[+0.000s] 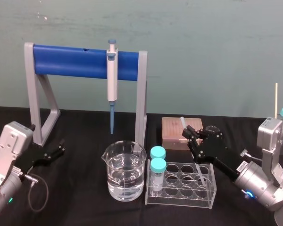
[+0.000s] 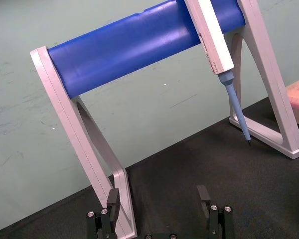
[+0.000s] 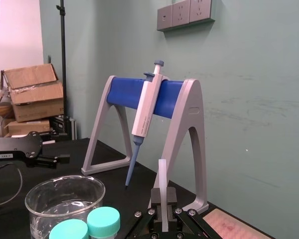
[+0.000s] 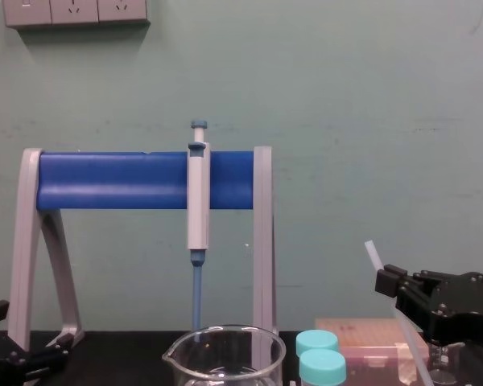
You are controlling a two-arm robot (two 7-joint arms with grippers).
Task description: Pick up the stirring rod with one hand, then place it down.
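On your black worktop (image 1: 85, 207) the blue-barred stand (image 1: 80, 60) is at the far left-centre. The beaker (image 1: 125, 172) and tube rack (image 1: 179, 197) are nearer. Your right end effector (image 1: 190, 133) is clamped on the rod (image 1: 184, 123), which tilts above the rack's right side. Your left end effector (image 1: 61, 147) rests at the left, spread wide and empty.

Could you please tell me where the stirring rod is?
In the head view, the stirring rod is on the right, tilted in the jaws of the right gripper above the tube rack.
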